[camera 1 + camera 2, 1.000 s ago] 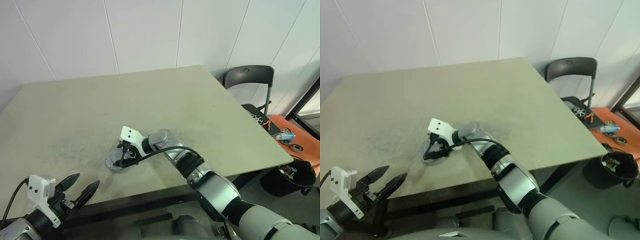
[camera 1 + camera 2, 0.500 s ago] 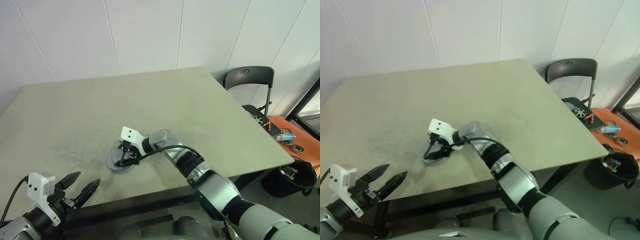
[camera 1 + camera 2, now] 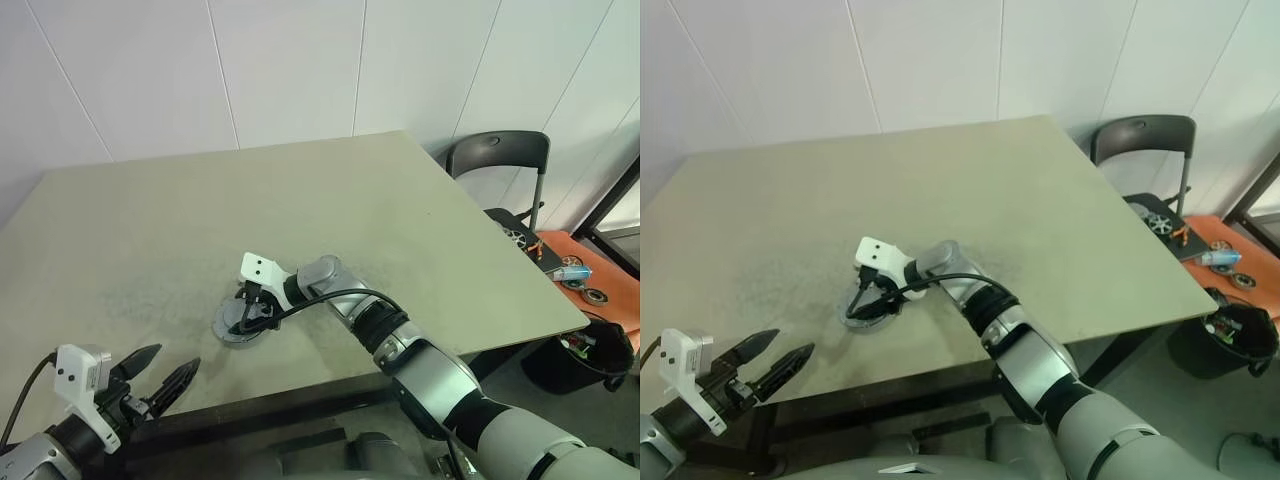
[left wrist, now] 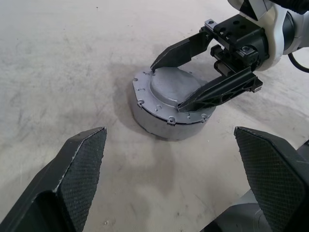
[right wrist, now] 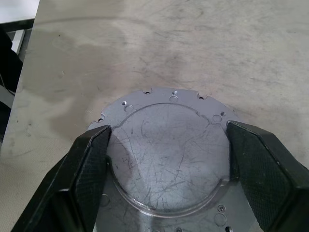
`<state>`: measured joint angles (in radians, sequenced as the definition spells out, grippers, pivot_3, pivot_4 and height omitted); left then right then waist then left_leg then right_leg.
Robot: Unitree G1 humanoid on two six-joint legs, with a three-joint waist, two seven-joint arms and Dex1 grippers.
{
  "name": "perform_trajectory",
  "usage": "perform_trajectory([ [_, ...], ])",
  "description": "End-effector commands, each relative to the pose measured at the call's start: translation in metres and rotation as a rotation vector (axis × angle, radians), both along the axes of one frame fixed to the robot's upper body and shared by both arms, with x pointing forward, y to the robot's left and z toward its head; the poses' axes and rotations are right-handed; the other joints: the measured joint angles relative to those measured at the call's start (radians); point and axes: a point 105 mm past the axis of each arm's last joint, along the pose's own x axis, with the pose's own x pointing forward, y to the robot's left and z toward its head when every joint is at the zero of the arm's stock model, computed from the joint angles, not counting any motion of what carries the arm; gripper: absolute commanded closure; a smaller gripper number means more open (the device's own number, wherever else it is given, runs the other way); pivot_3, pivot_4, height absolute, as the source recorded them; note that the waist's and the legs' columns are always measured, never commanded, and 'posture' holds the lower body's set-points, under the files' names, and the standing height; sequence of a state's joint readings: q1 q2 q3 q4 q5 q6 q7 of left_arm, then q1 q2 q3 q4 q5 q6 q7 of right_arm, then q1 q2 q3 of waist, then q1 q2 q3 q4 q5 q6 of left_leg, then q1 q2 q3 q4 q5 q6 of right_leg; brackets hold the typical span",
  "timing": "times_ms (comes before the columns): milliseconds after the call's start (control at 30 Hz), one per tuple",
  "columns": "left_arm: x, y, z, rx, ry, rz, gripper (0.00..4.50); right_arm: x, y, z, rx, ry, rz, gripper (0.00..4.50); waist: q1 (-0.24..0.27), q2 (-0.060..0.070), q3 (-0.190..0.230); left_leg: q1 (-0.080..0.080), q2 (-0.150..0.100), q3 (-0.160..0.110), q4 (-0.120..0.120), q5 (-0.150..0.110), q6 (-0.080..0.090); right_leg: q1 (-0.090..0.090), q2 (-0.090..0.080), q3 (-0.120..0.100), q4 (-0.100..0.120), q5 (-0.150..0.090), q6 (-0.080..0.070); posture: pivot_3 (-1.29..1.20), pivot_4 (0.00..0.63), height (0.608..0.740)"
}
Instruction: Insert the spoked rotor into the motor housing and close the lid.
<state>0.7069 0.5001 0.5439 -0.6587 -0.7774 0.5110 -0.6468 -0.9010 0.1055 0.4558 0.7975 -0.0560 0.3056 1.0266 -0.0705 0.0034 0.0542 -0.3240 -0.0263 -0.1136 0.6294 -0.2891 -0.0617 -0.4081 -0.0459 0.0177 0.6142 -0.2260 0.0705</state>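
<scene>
On the surface (image 3: pixel 300 190) near its front edge, your motor housing (image 4: pixel 169 104) sits with the lid (image 5: pixel 174 154) closed (rotor presumably inside). Your right gripper (image 4: pixel 198 72) straddles the lid's raised centre, jaws spread; the left gripper (image 3: pixel 160 380) hangs wide open, empty, nearby.

White panelled walls (image 3: pixel 290 70) rise behind the beige tabletop (image 3: pixel 330 190); a dark chair (image 3: pixel 497 155) stands past its far right corner.

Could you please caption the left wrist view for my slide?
Right gripper straddling the closed lid of the motor housing.
</scene>
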Motion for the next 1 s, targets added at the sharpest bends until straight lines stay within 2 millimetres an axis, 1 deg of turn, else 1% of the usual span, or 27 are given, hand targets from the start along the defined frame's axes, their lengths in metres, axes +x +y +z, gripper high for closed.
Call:
perform_trajectory([
  [33,-0.001,-0.004,0.010,0.013,-0.037,-0.026,0.00,0.001,-0.006,-0.008,-0.043,-0.005,-0.006,1.02,0.000,0.000,0.000,0.000,0.000,0.000,0.000,0.000,0.000,0.000,0.000,0.000,0.000,0.000,0.000,0.00,0.000,0.740],
  [233,-0.003,-0.005,0.010,0.014,-0.035,-0.029,0.00,-0.002,-0.010,-0.020,-0.084,0.036,-0.009,1.02,0.000,0.000,0.000,0.000,0.000,0.000,0.000,0.000,0.000,0.000,0.000,0.000,0.000,0.000,0.000,0.00,0.000,0.740],
  [333,-0.003,-0.004,0.010,0.016,-0.034,-0.027,0.00,0.002,-0.011,-0.024,-0.114,-0.006,-0.027,1.02,0.000,0.000,0.000,0.000,0.000,0.000,0.000,0.000,0.000,0.000,0.000,0.000,0.000,0.000,0.000,0.00,0.000,0.740],
  [467,-0.003,-0.003,0.009,0.014,-0.033,-0.026,0.00,0.000,-0.006,-0.016,-0.072,0.010,-0.020,1.02,0.000,0.000,0.000,0.001,0.000,0.000,0.000,0.000,0.000,0.000,0.000,0.000,0.000,0.000,0.000,0.00,0.000,0.740],
  [533,-0.003,-0.003,0.008,0.013,-0.031,-0.027,0.00,0.000,-0.006,-0.017,-0.079,0.022,-0.027,1.02,0.000,0.000,0.000,0.001,0.000,0.000,0.000,0.000,0.000,0.000,0.000,0.000,0.000,0.000,0.000,0.00,0.000,0.740],
  [600,-0.003,-0.003,0.008,0.012,-0.031,-0.030,0.00,0.002,-0.011,-0.022,-0.114,0.000,-0.022,1.02,-0.001,0.000,0.000,0.001,0.000,0.000,0.000,0.000,0.000,0.000,0.000,0.000,0.000,0.000,0.000,0.00,0.000,0.740],
  [700,-0.002,-0.002,0.008,0.017,-0.044,-0.023,0.00,-0.001,-0.011,-0.023,-0.106,0.013,-0.009,1.02,-0.001,0.000,0.000,0.001,0.000,0.000,0.000,0.000,0.000,0.000,0.000,0.000,0.000,0.000,0.000,0.00,0.000,0.740],
  [867,0.011,0.004,0.013,-0.040,-0.079,0.025,0.00,-0.001,-0.011,-0.022,-0.101,0.005,-0.004,1.02,0.000,0.000,0.000,0.001,0.000,0.000,0.000,0.000,0.000,0.000,0.000,0.000,0.000,0.000,0.000,0.00,0.000,0.740],
  [900,0.015,0.008,0.013,-0.033,-0.091,0.052,0.19,-0.001,-0.011,-0.022,-0.100,0.005,-0.005,1.02,0.000,0.000,0.000,0.001,0.000,-0.001,0.000,0.000,0.000,0.000,0.000,0.000,0.000,0.000,0.000,0.00,0.000,0.740],
  [1000,0.029,0.011,0.013,-0.010,-0.122,0.057,0.93,-0.001,-0.010,-0.020,-0.095,0.004,-0.004,1.02,0.000,0.000,0.000,0.001,0.000,-0.001,0.000,0.000,0.000,0.001,0.000,0.000,0.000,0.000,0.000,0.00,0.000,0.740],
])
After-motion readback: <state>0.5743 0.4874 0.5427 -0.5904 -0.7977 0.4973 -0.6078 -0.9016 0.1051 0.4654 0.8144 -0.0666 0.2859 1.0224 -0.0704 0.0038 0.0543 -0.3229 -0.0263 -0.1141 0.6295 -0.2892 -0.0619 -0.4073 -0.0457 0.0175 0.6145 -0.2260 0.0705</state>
